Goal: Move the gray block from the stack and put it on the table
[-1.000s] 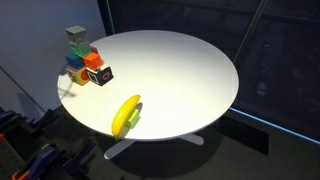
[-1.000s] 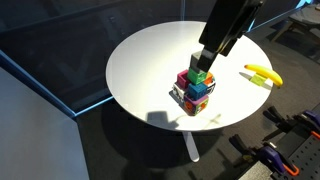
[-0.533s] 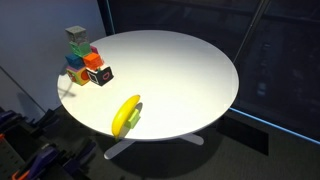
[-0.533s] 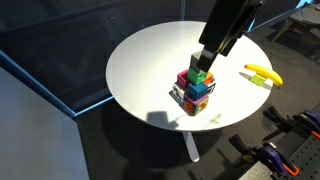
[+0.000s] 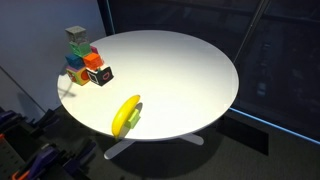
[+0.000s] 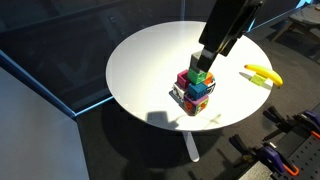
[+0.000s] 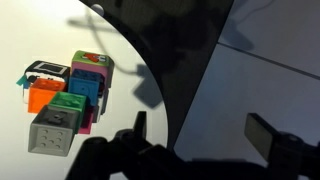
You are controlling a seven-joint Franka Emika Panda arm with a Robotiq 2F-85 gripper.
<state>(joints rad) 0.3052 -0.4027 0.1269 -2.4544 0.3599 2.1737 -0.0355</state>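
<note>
gray block (image 5: 76, 34) atop cube stack (image 5: 86, 64), near white table (image 5: 170, 80) edge

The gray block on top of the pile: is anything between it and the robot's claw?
Nothing visible. The gray block tops the stack uncovered, and the open gripper hangs near it with only air between. The table has bare white top around; the banana lies well aside.

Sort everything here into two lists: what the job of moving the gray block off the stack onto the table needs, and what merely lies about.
Belongs to the job: gray block, stack, table, gripper, open.
Just lying about: banana.
</note>
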